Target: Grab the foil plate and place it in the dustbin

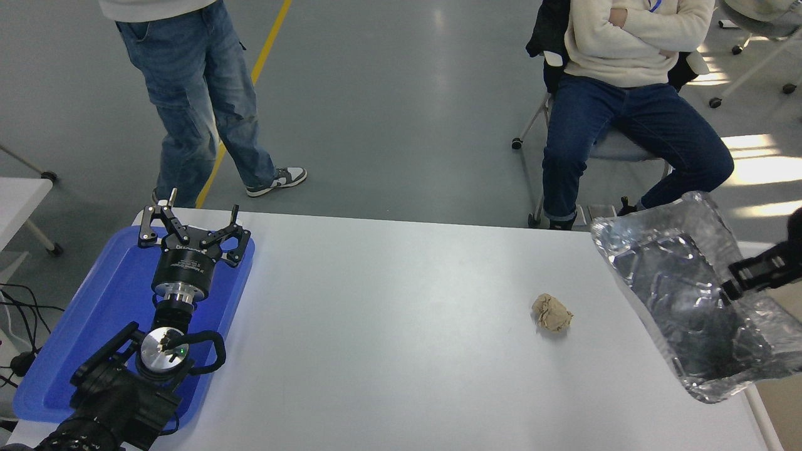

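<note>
The foil plate (pixel 683 294) is a shiny silver crinkled tray, held tilted in the air over the table's right edge. My right gripper (pixel 733 289) comes in from the right edge and is shut on the plate's right wall. The dustbin is nearly all hidden behind the plate; only a beige strip (pixel 780 407) shows at the lower right corner. My left gripper (pixel 191 228) is open and parked over the blue tray (pixel 94 313) at the lower left.
A small tan paper ball (pixel 551 312) lies on the white table (pixel 388 313) left of the plate. A seated person (pixel 626 81) is beyond the far right edge. A standing person (pixel 194 94) is beyond the far left.
</note>
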Motion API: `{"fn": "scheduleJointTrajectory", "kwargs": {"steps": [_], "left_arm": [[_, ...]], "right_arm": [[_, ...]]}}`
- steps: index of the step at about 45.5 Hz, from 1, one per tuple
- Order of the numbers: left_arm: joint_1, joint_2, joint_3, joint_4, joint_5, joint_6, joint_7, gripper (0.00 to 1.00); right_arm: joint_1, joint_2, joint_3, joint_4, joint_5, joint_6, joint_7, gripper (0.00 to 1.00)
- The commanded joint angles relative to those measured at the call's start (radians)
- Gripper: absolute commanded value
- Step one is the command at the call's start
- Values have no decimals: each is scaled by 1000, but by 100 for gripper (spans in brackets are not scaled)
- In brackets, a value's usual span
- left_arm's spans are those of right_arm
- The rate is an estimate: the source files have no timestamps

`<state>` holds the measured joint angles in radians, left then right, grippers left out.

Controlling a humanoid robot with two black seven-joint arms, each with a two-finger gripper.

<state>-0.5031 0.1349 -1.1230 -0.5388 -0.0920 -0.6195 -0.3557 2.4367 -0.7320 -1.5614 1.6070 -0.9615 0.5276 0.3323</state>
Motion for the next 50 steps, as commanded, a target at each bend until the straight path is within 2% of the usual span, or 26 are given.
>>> {"fn": "scheduleJointTrajectory", "kwargs": {"steps": [1, 6, 13, 24, 31, 40, 50], "left_arm": [[0, 0, 0, 0, 0, 0, 0, 100], [0, 0, 0, -1, 0, 0, 0, 100], [0, 0, 0, 0, 0, 0, 0, 100], [0, 0, 0, 0, 0, 0, 0, 100], [0, 0, 0, 0, 0, 0, 0, 100], [0, 0, 0, -1, 1, 0, 0, 100], [-2, 0, 0, 0, 0, 0, 1, 100]], "right_arm": [[-36, -199, -2, -168, -233, 89, -1, 0], [-80, -265, 14, -251, -312, 97, 1, 0], [-168, -333, 64, -358, -353, 97, 1, 0], [-398, -389, 260, -522, -433, 83, 1, 0], [-571, -400, 405, -628, -437, 65, 2, 0], [-795, -373, 481, -748, -439, -144, 2, 0], [-1042, -276, 507, -978, -414, -351, 5, 0]]}}
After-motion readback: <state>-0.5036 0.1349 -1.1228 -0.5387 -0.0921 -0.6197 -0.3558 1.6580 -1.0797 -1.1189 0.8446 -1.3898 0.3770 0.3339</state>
